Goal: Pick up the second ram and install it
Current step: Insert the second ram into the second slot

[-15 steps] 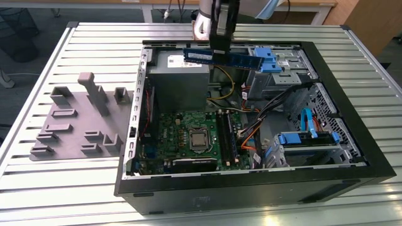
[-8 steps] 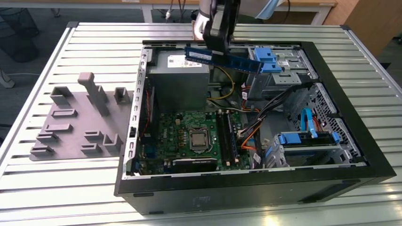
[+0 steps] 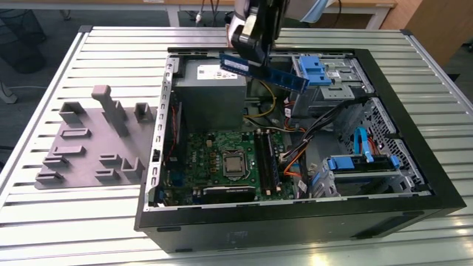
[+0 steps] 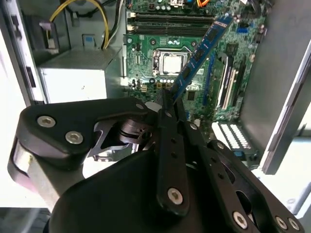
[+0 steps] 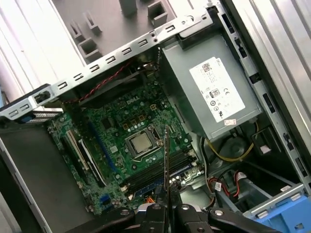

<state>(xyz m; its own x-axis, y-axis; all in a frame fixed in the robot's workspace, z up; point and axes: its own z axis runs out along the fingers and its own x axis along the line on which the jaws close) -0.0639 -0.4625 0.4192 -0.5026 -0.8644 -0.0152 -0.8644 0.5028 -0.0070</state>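
Your black gripper (image 3: pixel 247 58) is clamped near the middle of the long, thin dark-blue circuit-board ram stick (image 3: pixel 277 76), which hangs above the open black computer case (image 3: pixel 296 221). Judged light, stiff and fragile: hold it by the flat faces, near the middle.

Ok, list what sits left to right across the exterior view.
Grey fixture plate → green motherboard → blue drive caddy. The second ram held in the gripper hangs above the motherboard, so it is left out.
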